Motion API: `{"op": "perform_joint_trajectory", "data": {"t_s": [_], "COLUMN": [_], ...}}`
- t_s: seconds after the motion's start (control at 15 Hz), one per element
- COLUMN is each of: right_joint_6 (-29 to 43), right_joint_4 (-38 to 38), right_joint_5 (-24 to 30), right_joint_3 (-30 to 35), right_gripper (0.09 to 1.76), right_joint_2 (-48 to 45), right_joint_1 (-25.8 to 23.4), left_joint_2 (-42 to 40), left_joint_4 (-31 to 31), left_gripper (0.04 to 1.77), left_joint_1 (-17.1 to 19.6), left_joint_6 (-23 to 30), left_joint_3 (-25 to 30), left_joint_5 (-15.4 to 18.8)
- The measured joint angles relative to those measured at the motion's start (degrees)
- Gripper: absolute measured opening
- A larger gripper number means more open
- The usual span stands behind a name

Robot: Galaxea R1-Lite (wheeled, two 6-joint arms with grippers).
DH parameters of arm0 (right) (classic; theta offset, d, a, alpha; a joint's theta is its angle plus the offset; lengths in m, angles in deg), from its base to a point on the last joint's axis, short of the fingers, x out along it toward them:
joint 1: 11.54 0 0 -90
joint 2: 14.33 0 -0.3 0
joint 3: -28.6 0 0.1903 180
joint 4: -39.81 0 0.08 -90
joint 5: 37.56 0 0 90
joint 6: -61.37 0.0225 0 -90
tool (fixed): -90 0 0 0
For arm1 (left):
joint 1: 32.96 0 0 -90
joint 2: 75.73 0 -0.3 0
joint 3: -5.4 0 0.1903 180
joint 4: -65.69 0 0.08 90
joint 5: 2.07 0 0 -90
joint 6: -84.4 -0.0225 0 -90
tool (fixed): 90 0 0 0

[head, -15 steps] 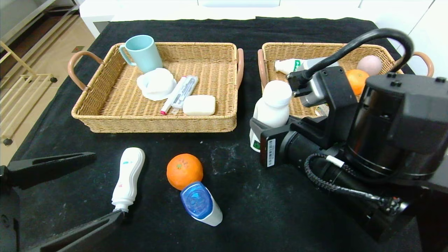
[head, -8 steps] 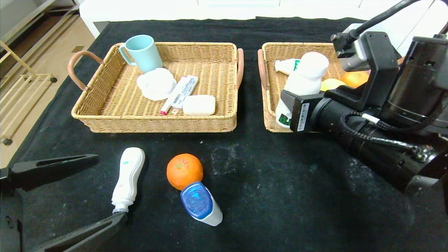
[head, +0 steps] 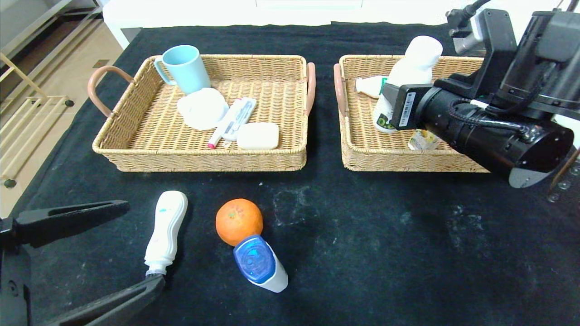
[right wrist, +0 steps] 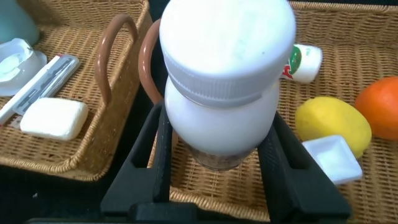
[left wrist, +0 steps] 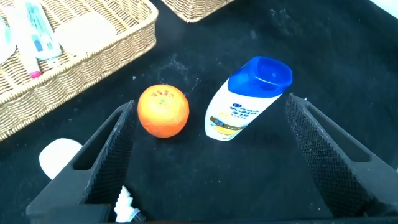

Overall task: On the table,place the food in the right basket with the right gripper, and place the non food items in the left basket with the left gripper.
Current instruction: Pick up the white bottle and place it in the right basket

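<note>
My right gripper [head: 390,105] is shut on the white milk bottle with the green label [head: 410,74] and holds it upright, tilted a little, above the right basket [head: 362,156]. The wrist view shows its fingers [right wrist: 159,149] clamped on the bottle's sides [right wrist: 224,81]. A lemon [right wrist: 333,124], an orange [right wrist: 380,106] and a juice carton [right wrist: 333,160] lie in that basket. My left gripper [head: 144,243] is open and low at the table's front left. One of its fingers is over the wavy white bottle [head: 166,231]. A second orange [head: 239,221] and the blue-capped bottle [head: 259,263] lie beside it.
The left basket [head: 136,151] holds a teal mug [head: 183,68], a white lid [head: 202,107], a toothbrush pack [head: 235,118] and a soap bar [head: 257,136]. A small green-labelled bottle [head: 369,85] lies at the right basket's back. Black cloth [head: 385,244] lies in front of the baskets.
My right gripper has lifted the milk bottle from in front of the right basket and carried it back and up over that basket. The left arm has not moved.
</note>
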Motion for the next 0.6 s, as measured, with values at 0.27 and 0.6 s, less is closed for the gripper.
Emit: {"op": "perform_joint_trajectory", "data": {"t_s": [0.27,0.6], "right_joint_6": [0.02,0.09], "right_joint_4": [0.51,0.66], "right_joint_5": [2.21,2.57], "right_joint_3": [-4.9,-8.48], "right_gripper": [0.87,0.87], "right_joint_2": [4.02,8.05], "right_joint_1": [-1.71,-2.6], "left_joint_2": [-0.02,-0.13], "left_joint_4": [0.06,0.09], "left_gripper": [1.72,1.72], "left_joint_1": [0.0,0.0], "left_joint_6": [0.0,0.0], "left_joint_3": [-0.01,-0.11], "left_joint_5": [0.0,0.0]}}
